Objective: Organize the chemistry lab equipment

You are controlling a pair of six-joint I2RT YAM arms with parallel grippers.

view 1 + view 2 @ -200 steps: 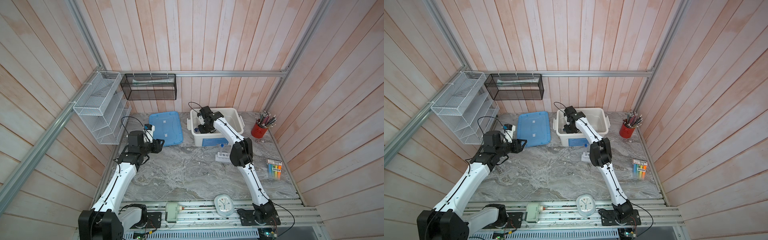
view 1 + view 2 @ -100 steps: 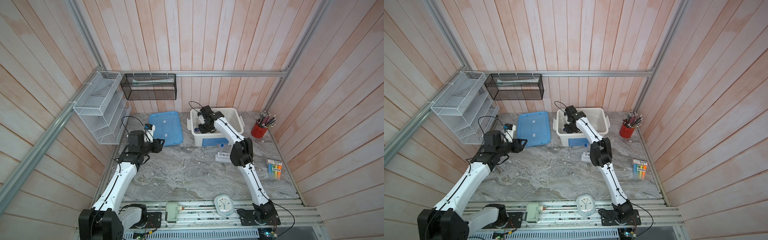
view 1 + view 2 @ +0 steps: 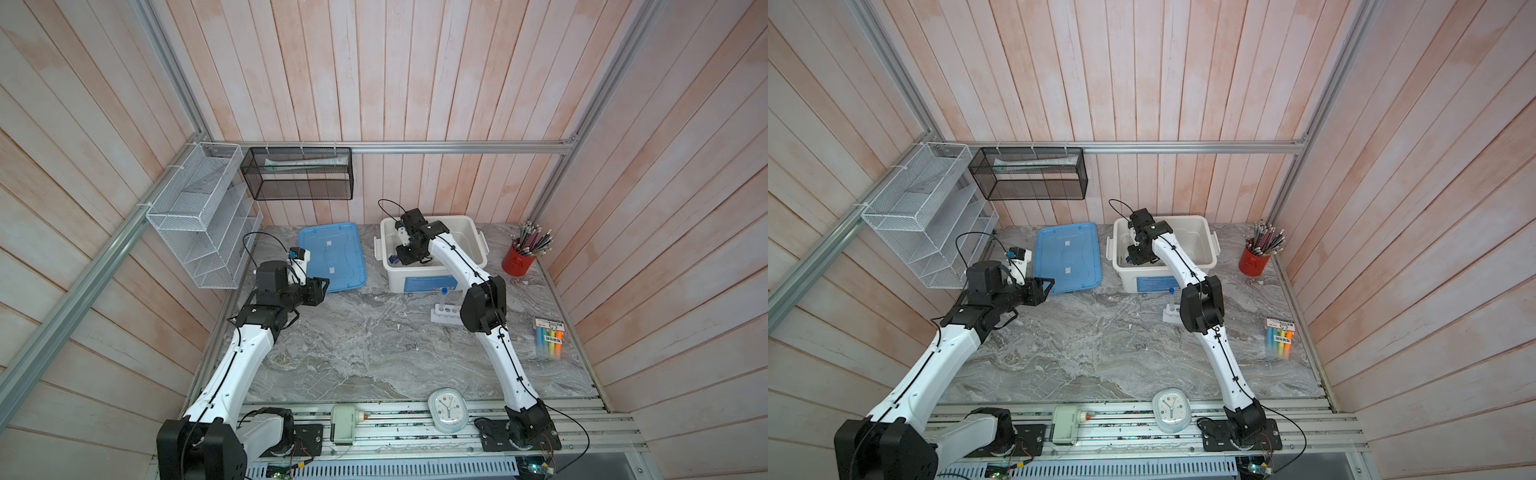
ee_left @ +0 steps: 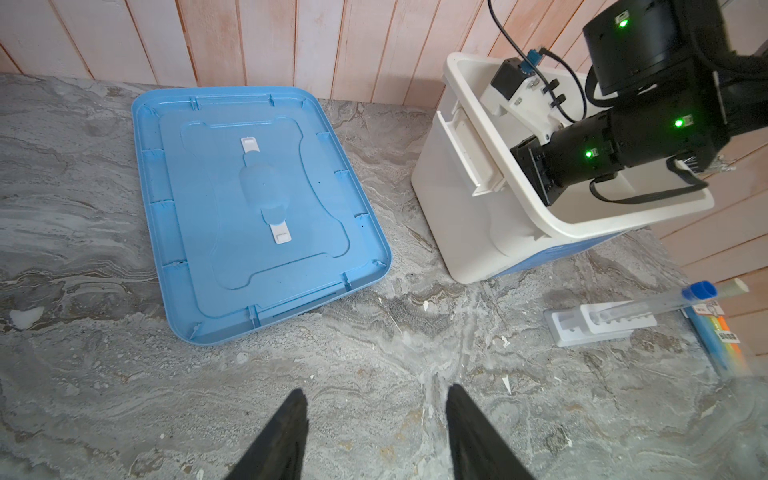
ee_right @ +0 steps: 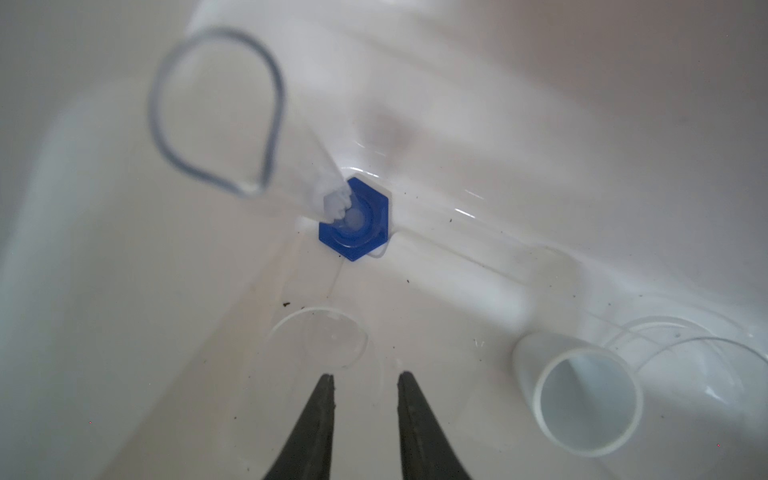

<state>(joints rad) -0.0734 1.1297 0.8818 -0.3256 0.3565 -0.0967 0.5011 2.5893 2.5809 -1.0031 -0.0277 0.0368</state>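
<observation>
1. The right gripper hangs inside the white tub, jaws parted and holding nothing; the blue-based cylinder stands ahead of its fingertips, the glass dish just beyond them, the white bowl off to one side.
2. The left gripper hovers over bare table, jaws wide and empty.
3. Outside the tub stands the rack with the blue-capped tube and the white-capped tube upright in it; probably the next thing to move.
4. For the right gripper the rack lies behind, beside its own elbow, with the tub wall between; for the left it lies ahead and to one side, well apart, over open table.
5. The right is nearer; the left looks less obstructed.
</observation>
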